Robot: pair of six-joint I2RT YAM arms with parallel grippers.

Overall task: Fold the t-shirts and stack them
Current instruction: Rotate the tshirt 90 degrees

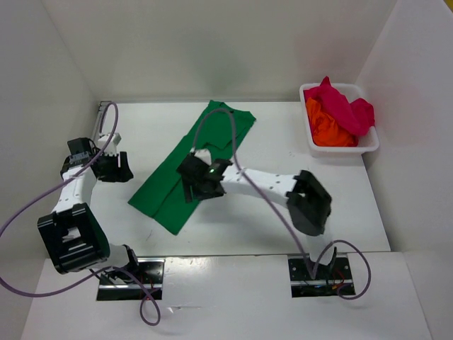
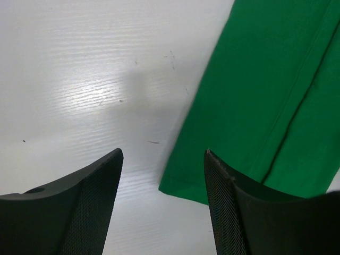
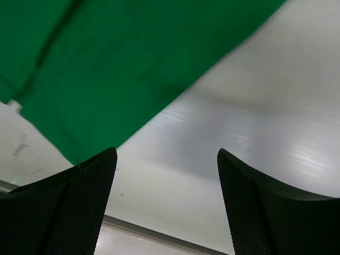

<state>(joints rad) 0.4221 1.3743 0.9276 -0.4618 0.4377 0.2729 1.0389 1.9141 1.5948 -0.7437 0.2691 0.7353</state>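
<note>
A green t-shirt [image 1: 161, 193] lies folded into a long strip, set diagonally across the middle of the table [image 1: 141, 127]. My right gripper [image 1: 191, 185] hovers open over the strip's right edge; in the right wrist view bare table shows between its fingers [image 3: 85, 196], and the green t-shirt [image 3: 106, 69] fills the upper left. My left gripper [image 1: 124, 167] stands open just left of the strip. In the left wrist view the green t-shirt [image 2: 255, 95] has a corner lying by the right finger [image 2: 234, 212]. An orange t-shirt [image 1: 329, 129] and a magenta-red t-shirt [image 1: 347, 106] sit bunched in the basket.
The white basket [image 1: 369, 145] stands at the back right against the white side wall. A purple cable [image 1: 212, 113] arcs over the upper part of the green strip. White walls close in the table on three sides.
</note>
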